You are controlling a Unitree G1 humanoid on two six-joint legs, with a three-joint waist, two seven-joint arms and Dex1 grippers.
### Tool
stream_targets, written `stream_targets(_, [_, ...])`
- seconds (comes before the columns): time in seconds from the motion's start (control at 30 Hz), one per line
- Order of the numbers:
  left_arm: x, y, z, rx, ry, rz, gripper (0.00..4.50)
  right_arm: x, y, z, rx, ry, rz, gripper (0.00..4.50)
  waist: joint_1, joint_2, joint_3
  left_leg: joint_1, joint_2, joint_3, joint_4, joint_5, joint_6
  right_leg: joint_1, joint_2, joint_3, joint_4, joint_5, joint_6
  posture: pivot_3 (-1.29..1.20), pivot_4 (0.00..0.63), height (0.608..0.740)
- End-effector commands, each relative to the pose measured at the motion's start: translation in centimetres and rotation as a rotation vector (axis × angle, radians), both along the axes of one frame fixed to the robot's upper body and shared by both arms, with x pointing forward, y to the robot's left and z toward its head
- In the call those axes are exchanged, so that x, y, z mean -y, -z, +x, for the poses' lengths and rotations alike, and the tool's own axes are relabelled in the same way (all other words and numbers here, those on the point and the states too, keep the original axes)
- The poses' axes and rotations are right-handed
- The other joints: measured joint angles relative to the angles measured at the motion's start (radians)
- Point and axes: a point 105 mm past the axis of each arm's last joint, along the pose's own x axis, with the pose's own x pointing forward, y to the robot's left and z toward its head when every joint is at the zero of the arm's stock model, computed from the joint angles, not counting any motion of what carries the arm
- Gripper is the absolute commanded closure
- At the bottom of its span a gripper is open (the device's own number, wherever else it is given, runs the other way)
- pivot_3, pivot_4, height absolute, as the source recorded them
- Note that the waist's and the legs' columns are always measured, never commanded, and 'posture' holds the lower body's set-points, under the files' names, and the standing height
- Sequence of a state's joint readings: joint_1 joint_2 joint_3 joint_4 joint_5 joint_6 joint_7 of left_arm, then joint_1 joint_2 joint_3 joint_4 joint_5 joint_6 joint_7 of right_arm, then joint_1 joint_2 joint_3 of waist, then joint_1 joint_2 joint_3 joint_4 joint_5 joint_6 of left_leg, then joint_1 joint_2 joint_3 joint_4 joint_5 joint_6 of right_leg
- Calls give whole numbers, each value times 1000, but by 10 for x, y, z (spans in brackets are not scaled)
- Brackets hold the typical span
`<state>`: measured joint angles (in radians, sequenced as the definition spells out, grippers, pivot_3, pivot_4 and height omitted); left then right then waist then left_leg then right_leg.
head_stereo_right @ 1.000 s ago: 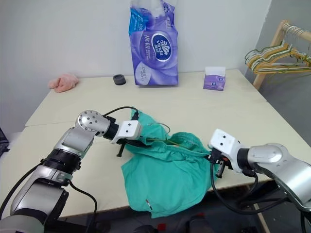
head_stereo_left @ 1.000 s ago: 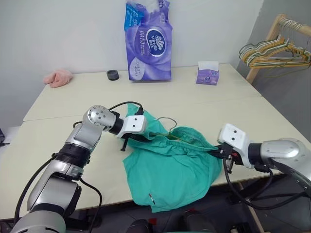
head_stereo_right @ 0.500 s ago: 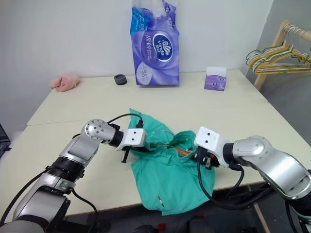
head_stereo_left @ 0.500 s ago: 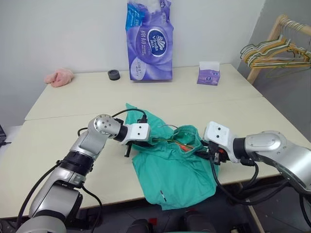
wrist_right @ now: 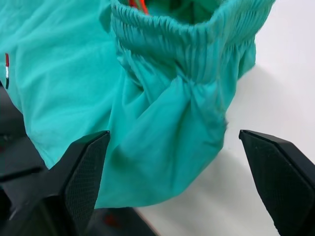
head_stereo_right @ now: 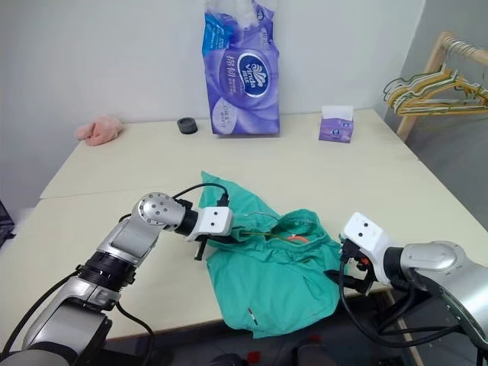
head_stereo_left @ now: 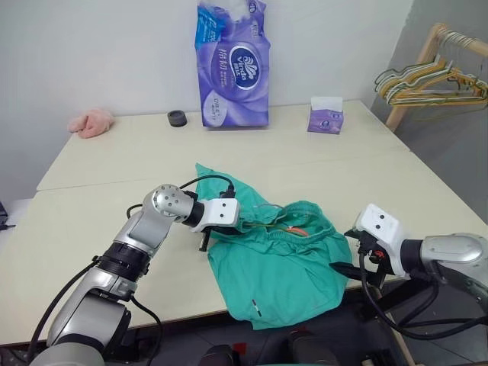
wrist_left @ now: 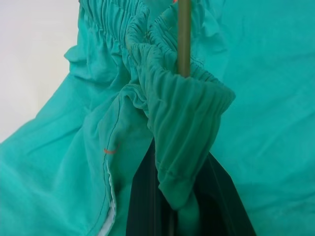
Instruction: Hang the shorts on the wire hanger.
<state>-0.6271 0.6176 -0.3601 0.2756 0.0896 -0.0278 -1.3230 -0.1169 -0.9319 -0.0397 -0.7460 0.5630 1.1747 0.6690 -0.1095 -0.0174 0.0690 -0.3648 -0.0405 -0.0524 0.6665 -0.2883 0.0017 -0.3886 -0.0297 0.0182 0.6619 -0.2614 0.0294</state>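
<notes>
The teal-green shorts [head_stereo_left: 278, 263] lie bunched on the table near its front edge, one leg drooping over it, a small white tag [head_stereo_left: 255, 309] low on that leg. My left gripper [wrist_left: 179, 196] is shut on a fold of the gathered waistband. The thin wire hanger [wrist_left: 183, 34] runs through that fold and down between the fingers. Its wire also shows at the waistband opening [head_stereo_left: 263, 217]. My right gripper [wrist_right: 172, 133] stands wide open just right of the shorts, fingers [wrist_right: 86, 167] apart, the waistband's right end ahead of them and untouched.
At the back of the table [head_stereo_left: 114, 164] stand a tall purple tissue pack [head_stereo_left: 232, 65], a small purple tissue box [head_stereo_left: 325, 116], a black round object [head_stereo_left: 177, 117] and a pink cloth [head_stereo_left: 91, 120]. A wooden rack with several hangers [head_stereo_left: 431, 80] is at far right.
My right gripper has let go of the waistband, opened wide and drawn back to the right. The shorts' right side has settled on the table. The left gripper keeps its grip.
</notes>
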Motion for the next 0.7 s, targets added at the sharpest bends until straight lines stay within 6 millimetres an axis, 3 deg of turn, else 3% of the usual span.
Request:
stream_targets(0.03, [8,-11,0,37,36,-14,4500,-3,0,10,30,-4,4,18,-1,0,0,0,0,0,0,0,0,0,0,0,0,0,0,-222,45,740])
stream_targets(0.27, [11,-16,2,44,33,-38,4500,-24,21,25,-27,-114,-11,18,-4,0,0,0,0,0,0,0,0,0,0,0,0,0,0,-211,41,740])
stream_targets(0.47, [13,-23,1,24,16,-84,4500,-30,30,40,-18,-191,-75,18,-3,0,0,0,0,0,0,0,0,0,0,0,0,0,0,-194,36,740])
stream_targets(0.57, [13,-25,-1,14,10,-96,4500,-32,30,43,-10,-212,-89,861,-3,0,0,0,0,-1,0,0,0,0,0,0,0,0,0,-187,35,740])
stream_targets(0.7, [12,-26,-2,-3,1,-110,4500,-36,30,42,-3,-228,-87,2344,-2,0,0,0,0,-1,0,0,0,0,0,0,0,0,0,-183,35,740])
